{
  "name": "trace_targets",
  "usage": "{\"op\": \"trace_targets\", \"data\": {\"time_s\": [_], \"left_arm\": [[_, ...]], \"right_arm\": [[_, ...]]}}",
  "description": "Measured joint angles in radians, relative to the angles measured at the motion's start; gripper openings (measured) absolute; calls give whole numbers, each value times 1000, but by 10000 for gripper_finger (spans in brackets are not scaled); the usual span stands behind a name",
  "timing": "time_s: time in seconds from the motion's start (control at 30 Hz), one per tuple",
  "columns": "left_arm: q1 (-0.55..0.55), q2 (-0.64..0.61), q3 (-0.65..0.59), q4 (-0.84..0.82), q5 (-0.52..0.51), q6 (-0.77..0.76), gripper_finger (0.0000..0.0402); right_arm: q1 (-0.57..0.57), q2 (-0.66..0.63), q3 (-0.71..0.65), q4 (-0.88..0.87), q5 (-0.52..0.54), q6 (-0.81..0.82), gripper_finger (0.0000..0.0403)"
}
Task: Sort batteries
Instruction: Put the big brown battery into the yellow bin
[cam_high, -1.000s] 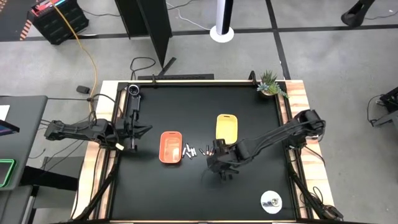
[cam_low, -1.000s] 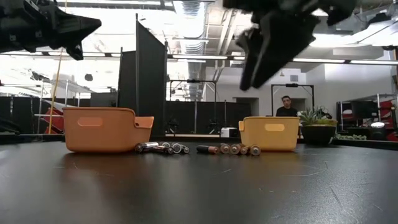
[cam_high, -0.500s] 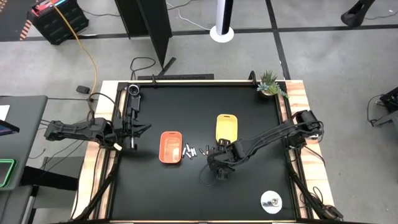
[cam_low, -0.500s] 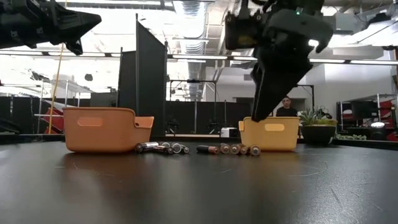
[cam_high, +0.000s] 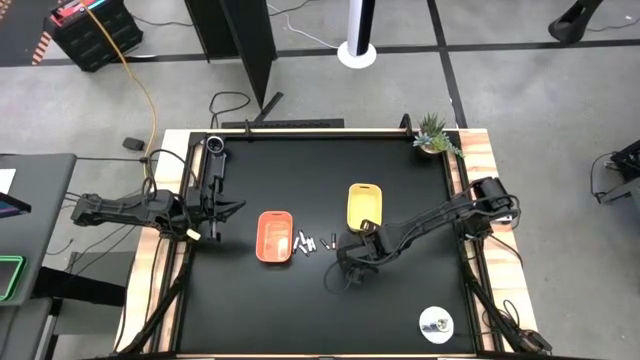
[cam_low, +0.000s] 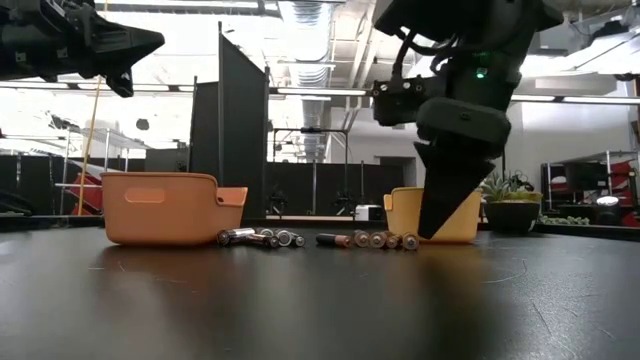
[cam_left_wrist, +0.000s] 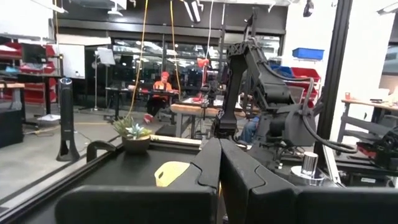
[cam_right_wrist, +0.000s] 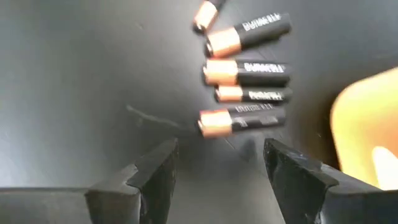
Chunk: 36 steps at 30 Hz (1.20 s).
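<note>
Waiting over the left side of the counter (cam_high: 250, 320), the left gripper (cam_high: 213, 207) hangs high above the surface with its fingers (cam_left_wrist: 242, 180) pressed flat together, holding nothing.

Next comes the orange tray (cam_high: 275, 237), and just beside it on the bare counter lie the batteries (cam_high: 312, 242), strung out between that tray and the yellow tray (cam_high: 364, 203): a paler, silvery cluster (cam_low: 260, 238) close to the orange tray, then a dark row with copper ends (cam_right_wrist: 245, 93) near the yellow one. They are small rigid metal cylinders, probably dense for their size, smooth and round, so they are likely to roll or squirt out of a loose pinch. The safest hold is across the middle of the barrel, one finger on each long side, taking the end one of a row so its neighbours are not nudged.

Over the dark row stands the right gripper (cam_right_wrist: 214, 171), low above the counter and close to the nearest copper-ended cell (cam_right_wrist: 242, 120). Its fingers (cam_right_wrist: 155, 174) are spread fairly wide, wider than a battery is thick, with nothing between them and touching nothing that can be seen.
</note>
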Motion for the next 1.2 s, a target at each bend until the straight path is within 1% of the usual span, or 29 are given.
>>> {"op": "trace_targets", "data": {"time_s": [0.17,0.33,0.53,0.63,0.7,0.8,1.2], "left_arm": [[0,0,0,2,0,0,0],[0,0,0,-1,0,0,0],[0,0,0,-8,0,3,0],[0,0,0,-25,0,3,0],[0,0,0,-31,0,4,0],[0,0,0,-32,0,4,0],[0,0,0,-32,0,1,0]], "right_arm": [[-12,-4,0,2,2,86,256],[-14,0,0,4,3,230,256],[-10,2,0,31,4,331,256],[-14,4,0,18,6,382,256],[-16,5,0,17,13,405,256],[-18,5,0,18,53,439,256],[-24,5,0,18,57,499,256]]}}
